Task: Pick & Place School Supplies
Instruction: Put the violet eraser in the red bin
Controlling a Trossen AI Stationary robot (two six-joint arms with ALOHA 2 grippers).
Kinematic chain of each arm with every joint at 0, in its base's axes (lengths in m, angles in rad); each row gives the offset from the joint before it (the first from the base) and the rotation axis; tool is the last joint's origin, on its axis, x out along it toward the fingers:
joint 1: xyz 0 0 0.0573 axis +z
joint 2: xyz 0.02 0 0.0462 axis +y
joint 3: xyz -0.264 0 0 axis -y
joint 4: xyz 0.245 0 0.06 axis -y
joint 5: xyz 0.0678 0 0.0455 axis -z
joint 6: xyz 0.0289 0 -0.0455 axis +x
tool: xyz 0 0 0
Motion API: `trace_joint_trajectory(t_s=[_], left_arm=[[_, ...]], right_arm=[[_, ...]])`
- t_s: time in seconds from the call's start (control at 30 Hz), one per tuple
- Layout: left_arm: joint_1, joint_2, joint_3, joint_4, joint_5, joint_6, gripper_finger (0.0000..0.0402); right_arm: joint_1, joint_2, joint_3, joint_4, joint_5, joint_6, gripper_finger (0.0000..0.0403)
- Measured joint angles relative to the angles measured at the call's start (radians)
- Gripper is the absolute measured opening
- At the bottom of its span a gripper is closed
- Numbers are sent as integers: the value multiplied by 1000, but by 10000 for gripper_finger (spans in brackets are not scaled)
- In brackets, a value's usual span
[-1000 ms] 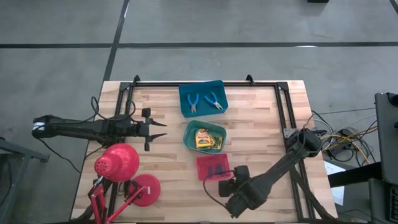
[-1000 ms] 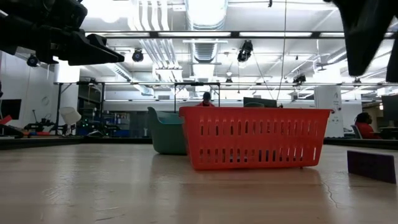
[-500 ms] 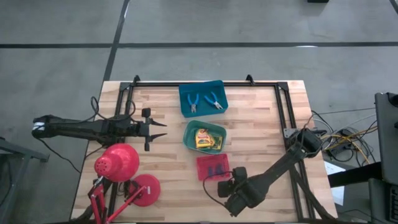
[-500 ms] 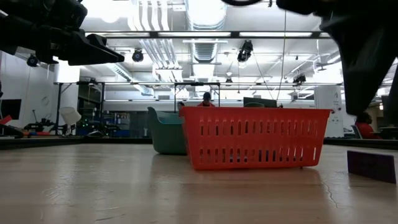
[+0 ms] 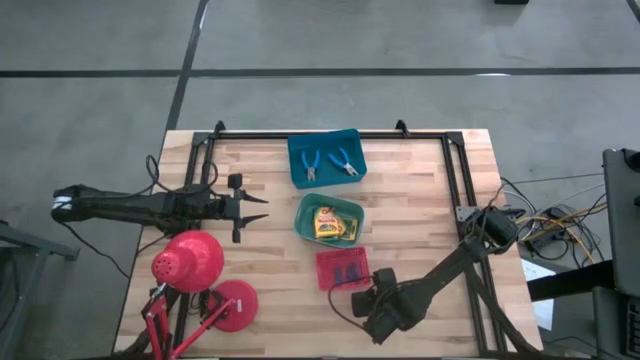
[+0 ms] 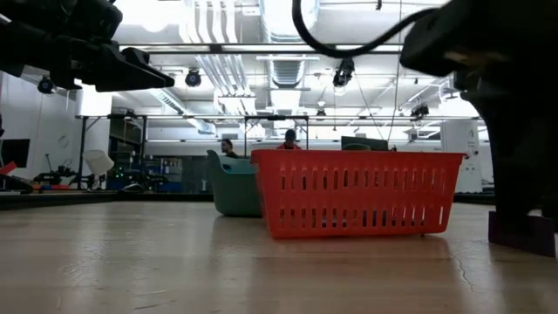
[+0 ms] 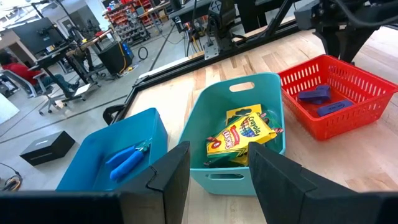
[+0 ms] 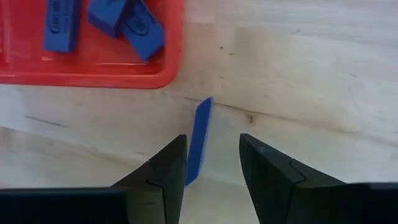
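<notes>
One dark blue block (image 8: 200, 134) stands on its long edge on the table just off the red tray's (image 8: 93, 79) near right corner; the low view shows this block (image 6: 521, 234) at its right. My right gripper (image 8: 211, 146) is open, low over the table, a finger on either side of the block. Three more blue blocks (image 8: 124, 22) lie in the red tray. Yellow-and-green boxes (image 7: 242, 132) sit in the green tray (image 5: 305, 222), and two blue-handled tools (image 5: 326, 163) lie in the blue tray (image 5: 296, 158). My left gripper (image 5: 262, 208) hovers open at the table's left. My right gripper comes from above with its fingers (image 8: 168, 168) pointing down, set across the block's short width. The block's lower end (image 8: 189, 177) runs right beside one finger. Whether that finger touches the block, I cannot tell.
A red desk lamp (image 5: 190, 262) stands at the table's near left corner, close to my left arm. A black frame (image 5: 330, 133) runs along the far edge and the right side. Bare wood lies left of the trays and near the right gripper.
My right gripper has come down toward the table over the loose blue block, reaching its level in the low view. The block and my left arm have kept still.
</notes>
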Motion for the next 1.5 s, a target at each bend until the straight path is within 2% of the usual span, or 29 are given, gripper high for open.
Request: trace_joint_trajectory(t_s=[0.27, 0.57, 1.17, 1.5], left_arm=[[1, 0, 0, 0, 0, 0, 168], [0, 0, 0, 0, 0, 0, 168], [0, 0, 0, 0, 0, 0, 168], [0, 0, 0, 0, 0, 0, 168]], right_arm=[[1, -1, -60, 98, 1, -1, 125], [1, -2, -65, 110, 2, -4, 118], [0, 0, -66, 127, -1, -4, 27], [0, -4, -66, 122, 5, -4, 23]])
